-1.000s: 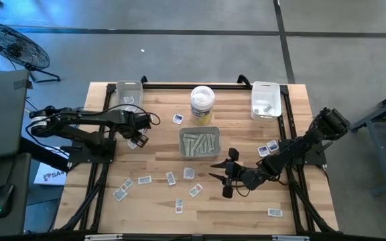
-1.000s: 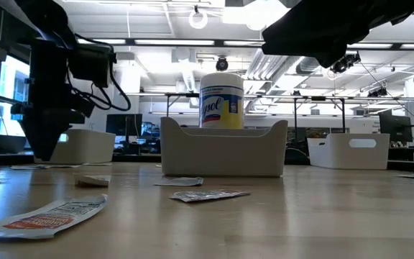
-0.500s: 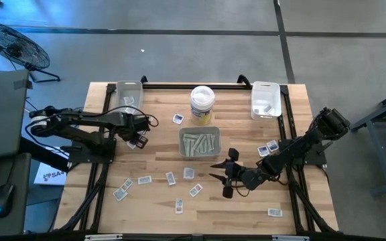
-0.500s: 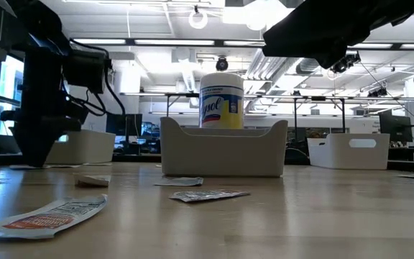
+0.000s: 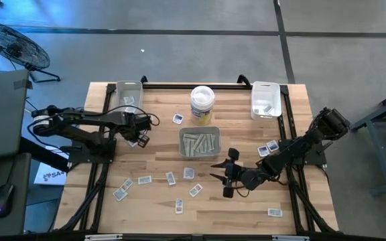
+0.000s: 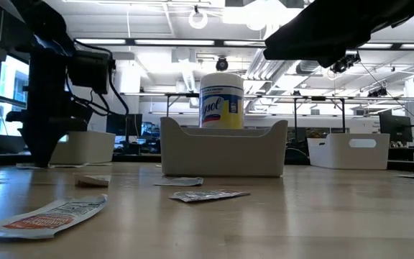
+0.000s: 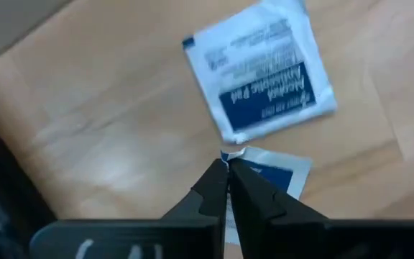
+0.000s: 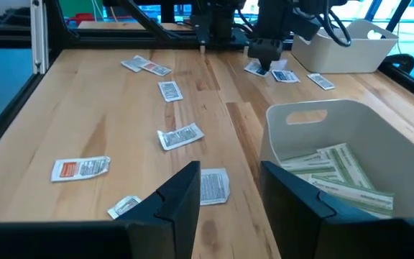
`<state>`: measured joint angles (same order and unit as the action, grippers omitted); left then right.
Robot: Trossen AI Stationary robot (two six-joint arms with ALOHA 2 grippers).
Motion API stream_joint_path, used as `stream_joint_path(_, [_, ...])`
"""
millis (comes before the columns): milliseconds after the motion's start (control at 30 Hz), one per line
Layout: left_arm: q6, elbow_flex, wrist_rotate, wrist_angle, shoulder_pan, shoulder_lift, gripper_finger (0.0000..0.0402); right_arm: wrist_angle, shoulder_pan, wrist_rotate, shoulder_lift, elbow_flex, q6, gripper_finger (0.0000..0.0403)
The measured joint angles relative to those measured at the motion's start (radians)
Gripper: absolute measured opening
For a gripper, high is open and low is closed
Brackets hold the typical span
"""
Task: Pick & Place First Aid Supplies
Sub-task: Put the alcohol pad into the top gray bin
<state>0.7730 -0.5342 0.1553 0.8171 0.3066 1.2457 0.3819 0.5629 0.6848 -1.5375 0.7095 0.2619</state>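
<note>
Small white first aid packets (image 5: 171, 178) lie scattered flat on the wooden table. Long pale strips fill the grey tray (image 5: 200, 142) at the middle. My left gripper (image 7: 227, 167) is at the table's left, tips down at the tabletop (image 6: 45, 164), shut on a small white square packet with blue print (image 7: 275, 175). A second blue-print packet (image 7: 261, 72) lies flat just beyond it. My right gripper (image 8: 228, 188) hangs open above the table right of centre (image 5: 225, 175), nothing between its fingers. My left gripper pinches the square packet at a corner of its edge (image 7: 230, 152), between the very tips of its two fingers. The fingers come from above, pointing down. The rest of the packet lies flat on the wood.
A white tub with a yellow label (image 5: 202, 104) stands behind the grey tray. White trays sit at the far left (image 5: 129, 94) and far right (image 5: 265, 99). More packets lie at the right (image 5: 268, 148) and near right (image 5: 275, 212).
My left gripper has come down a little onto the tabletop at the table's left, swaying slightly as it went. My right gripper has kept still.
</note>
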Motion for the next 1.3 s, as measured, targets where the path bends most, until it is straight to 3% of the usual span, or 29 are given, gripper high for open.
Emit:
stream_joint_path(200, [0.002,-0.115,0.018,0.087,-0.075,-0.05,0.0003,-0.003,-0.001,0.0,0.0,0.0,-0.044,0.0138])
stream_joint_path(400, [0.03,-0.281,0.235,0.196,-0.078,-0.065,0.0001,-0.004,-0.018,-0.004,0.0,0.0,-0.08,0.0138])
stream_joint_path(567, [0.01,-0.399,0.386,0.195,0.039,-0.061,0.0001,-0.005,-0.057,-0.021,0.0,0.0,-0.115,0.0138])
stream_joint_path(700, [-0.049,-0.45,0.406,0.169,0.211,-0.061,0.0001,-0.006,-0.094,-0.07,0.0,0.0,-0.132,0.0138])
stream_joint_path(933, [-0.07,-0.409,0.401,0.196,0.467,-0.013,0.0001,-0.049,-0.14,-0.142,0.0,0.0,-0.133,0.0138])
stream_joint_path(1100, [-0.138,-0.352,0.334,0.105,0.501,0.072,0.0001,-0.059,-0.169,-0.141,0.0,0.0,-0.176,0.0138])
stream_joint_path(1300, [-0.191,-0.349,0.351,0.021,0.5,0.196,0.0001,-0.059,-0.218,-0.148,0.0,0.0,-0.232,0.0138])
